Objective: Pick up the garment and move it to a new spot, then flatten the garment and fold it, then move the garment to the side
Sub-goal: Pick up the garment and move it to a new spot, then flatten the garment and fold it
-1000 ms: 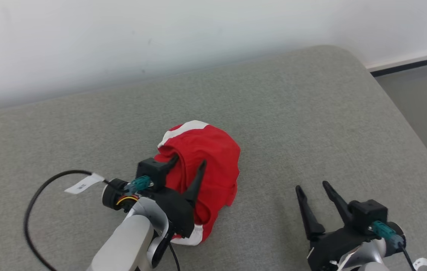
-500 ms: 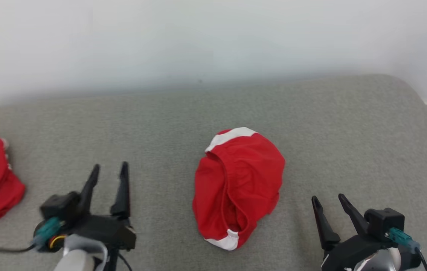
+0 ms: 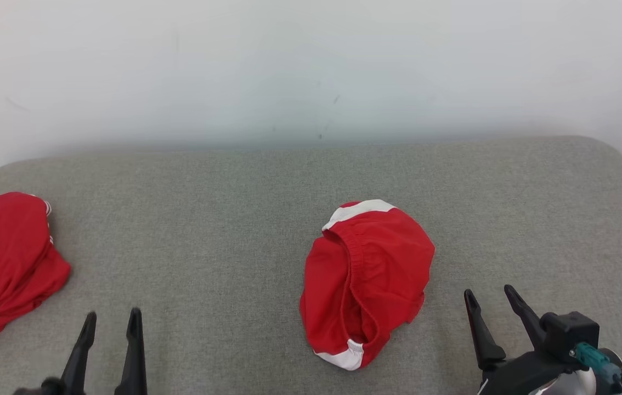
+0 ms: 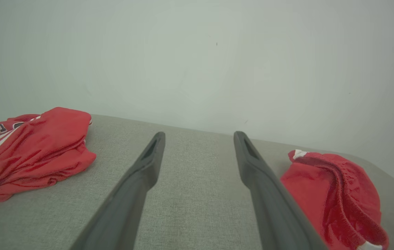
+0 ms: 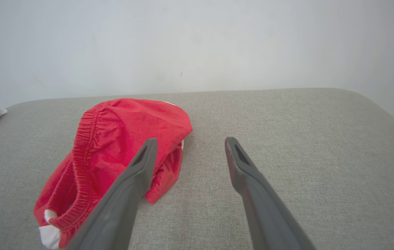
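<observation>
Red shorts with white trim, the garment (image 3: 368,280), lie bunched in a heap near the middle of the grey padded surface (image 3: 223,219), elastic waistband uppermost, so flattening looks not yet begun. Flanking it, the left gripper (image 3: 113,314) and right gripper (image 3: 488,291) hover clear of the cloth, both spread wide and empty. 1 red jersey (image 3: 9,258) sits well apart at the left edge.

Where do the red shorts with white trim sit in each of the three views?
Head view: shorts lie right of centre on the grey cushion.
Left wrist view: shorts are in the lower right corner.
Right wrist view: shorts are left of centre, reaching toward the bottom left.
Shared landmark: the red jersey, at the left edge of every view.
</observation>
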Robot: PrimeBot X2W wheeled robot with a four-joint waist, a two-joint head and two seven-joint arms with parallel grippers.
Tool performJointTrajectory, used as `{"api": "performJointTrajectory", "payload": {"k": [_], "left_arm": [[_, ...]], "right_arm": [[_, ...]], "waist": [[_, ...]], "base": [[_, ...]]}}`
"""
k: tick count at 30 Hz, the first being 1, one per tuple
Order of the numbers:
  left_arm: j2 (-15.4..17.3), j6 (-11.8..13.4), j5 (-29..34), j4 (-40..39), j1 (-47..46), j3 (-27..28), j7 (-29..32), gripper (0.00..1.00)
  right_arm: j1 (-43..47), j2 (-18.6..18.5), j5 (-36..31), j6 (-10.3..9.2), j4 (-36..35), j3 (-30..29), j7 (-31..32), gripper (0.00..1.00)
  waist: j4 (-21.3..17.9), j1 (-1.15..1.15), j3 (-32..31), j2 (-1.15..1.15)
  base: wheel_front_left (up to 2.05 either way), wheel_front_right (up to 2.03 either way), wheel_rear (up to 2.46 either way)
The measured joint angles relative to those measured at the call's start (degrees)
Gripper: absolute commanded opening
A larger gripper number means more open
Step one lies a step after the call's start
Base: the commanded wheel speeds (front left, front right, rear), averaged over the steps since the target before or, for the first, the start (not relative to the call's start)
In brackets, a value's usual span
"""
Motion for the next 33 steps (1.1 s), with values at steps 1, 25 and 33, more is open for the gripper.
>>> {"api": "performJointTrajectory", "payload": {"k": [1, 25, 33], "left_arm": [[0.08, -0.03, 0.88, 0.08, 0.99, 0.43, 0.00, 1.00], [-1.44, 1.18, 6.87, 2.92, 7.78, 4.19, 0.00, 1.00], [-1.25, 1.43, 6.87, 2.37, 7.98, 3.63, 0.60, 1.00]], "right_arm": [[0.10, -0.27, -0.54, 0.00, 0.00, 0.29, -0.60, 1.00], [2.82, -1.38, -0.62, 0.00, -1.83, 1.24, -7.99, 1.00], [2.93, -1.57, -0.23, 0.00, -1.86, 1.71, -7.37, 1.00]], "waist": [[-0.06, 0.00, -0.05, 0.00], [-1.46, 0.01, -0.08, 0.00], [-1.76, 0.01, -0.17, 0.00]], "base": [[0.00, 0.00, 0.00], [0.00, 0.00, 0.00], [0.00, 0.00, 0.00]]}}
